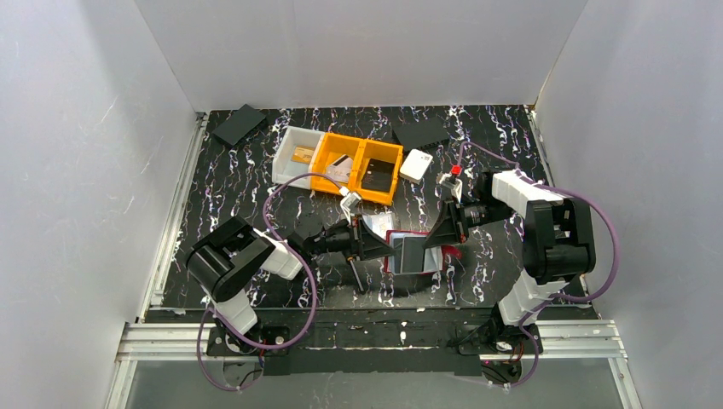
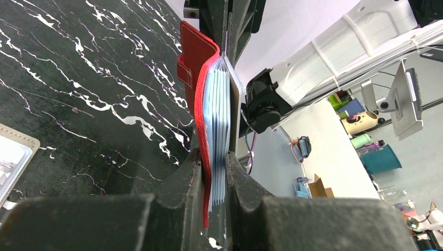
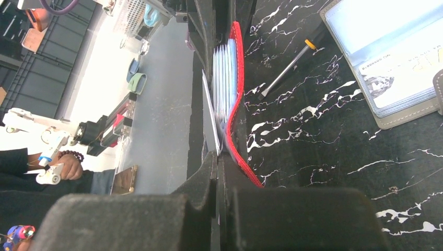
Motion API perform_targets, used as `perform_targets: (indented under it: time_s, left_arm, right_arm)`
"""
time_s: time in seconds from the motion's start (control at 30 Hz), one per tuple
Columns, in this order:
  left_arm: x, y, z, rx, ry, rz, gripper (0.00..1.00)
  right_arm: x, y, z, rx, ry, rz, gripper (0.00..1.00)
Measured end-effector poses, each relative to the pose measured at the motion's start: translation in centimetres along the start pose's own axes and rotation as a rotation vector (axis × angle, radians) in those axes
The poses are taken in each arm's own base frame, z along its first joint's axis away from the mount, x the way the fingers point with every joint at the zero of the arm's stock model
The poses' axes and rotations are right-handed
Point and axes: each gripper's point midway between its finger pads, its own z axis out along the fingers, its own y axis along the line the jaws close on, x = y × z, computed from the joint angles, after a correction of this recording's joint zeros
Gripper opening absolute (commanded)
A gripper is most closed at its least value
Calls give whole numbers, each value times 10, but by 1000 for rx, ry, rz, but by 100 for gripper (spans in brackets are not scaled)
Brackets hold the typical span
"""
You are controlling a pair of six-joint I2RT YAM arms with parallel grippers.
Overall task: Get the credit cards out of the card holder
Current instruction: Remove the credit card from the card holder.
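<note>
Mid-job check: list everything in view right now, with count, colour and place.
red card holder: one, red, table centre, between both arms
credit card: one, grey, poking from red holder
grey card holder: one, grey, open beside the red one
screwdriver: one, silver shaft, lying near the holders
bins: three, one white, two orange, far centre row
small box: one, white, right of bins
flat pieces: two, black, far edge
left end effector: one, black, shut on red card holder
right end effector: one, black, shut on credit card
</note>
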Motion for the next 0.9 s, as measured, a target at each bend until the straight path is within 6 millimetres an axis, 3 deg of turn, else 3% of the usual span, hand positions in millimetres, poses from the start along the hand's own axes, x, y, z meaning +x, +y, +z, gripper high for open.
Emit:
perform_targets:
  time_s: [0.8, 0.9]
  left_arm:
    - [-8, 0, -9, 12, -8, -36, 0]
    - [-2, 10, -20, -19, 2, -70, 0]
  right_arm:
    - [-2, 0, 2, -7, -14, 3, 7]
    - [2, -4, -4, 16, 4, 8, 7]
